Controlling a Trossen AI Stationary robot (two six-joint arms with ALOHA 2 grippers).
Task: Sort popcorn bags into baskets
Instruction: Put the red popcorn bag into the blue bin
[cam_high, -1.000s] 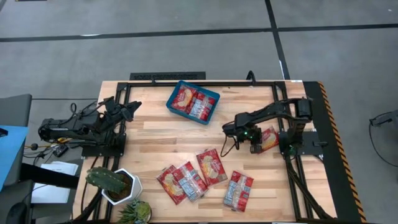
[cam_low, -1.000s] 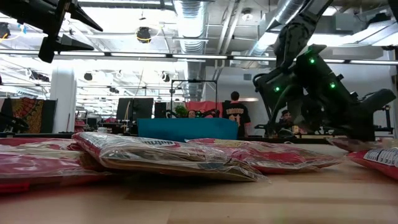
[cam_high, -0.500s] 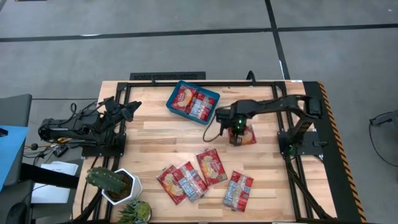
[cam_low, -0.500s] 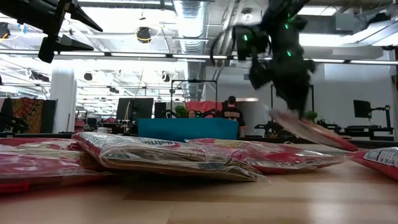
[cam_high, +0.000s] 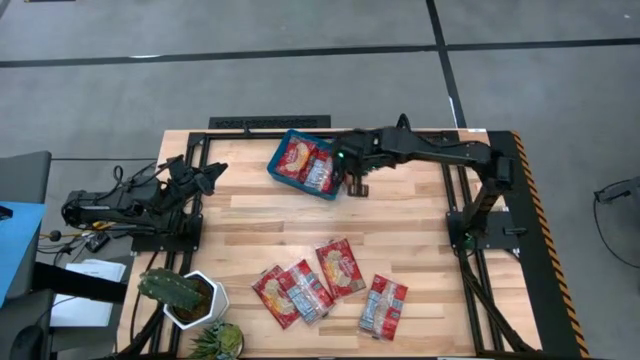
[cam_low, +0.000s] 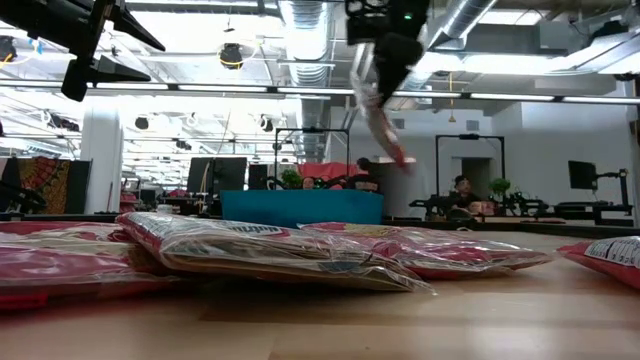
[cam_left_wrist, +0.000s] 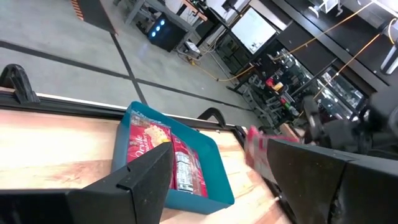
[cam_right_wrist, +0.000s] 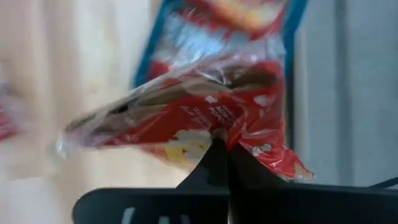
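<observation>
The teal basket (cam_high: 310, 163) stands near the table's far edge with two red popcorn bags (cam_high: 300, 158) lying flat in it; the left wrist view shows the basket (cam_left_wrist: 211, 186) too. Several more bags (cam_high: 341, 267) lie flat near the near edge, filling the low view's foreground (cam_low: 270, 250). My right gripper (cam_high: 356, 172) hovers just right of the basket, shut on one bag (cam_low: 380, 120). My left gripper (cam_high: 218, 172) waits open at the table's left side. My right gripper pinches the popcorn bag between its two shut fingers (cam_right_wrist: 219, 155), on the bag's edge (cam_right_wrist: 214, 132). The bag is lifted clear of the table and hangs tilted below the fingers, its lower end (cam_low: 395, 155) above the basket's height in the low view.
A white pot with a cactus (cam_high: 185, 295) and a second plant (cam_high: 215, 340) stand at the near left corner. Black frame rails (cam_high: 470, 260) run along the table's right side and far edge. Bare wood (cam_high: 270, 220) lies between the basket and the loose bags.
My right gripper has carried the bag up from the table's right side, then left and toward the far edge, stopping beside the basket's right end. The bag went from lying on the table to hanging clear below the fingers. The left arm has kept still.
</observation>
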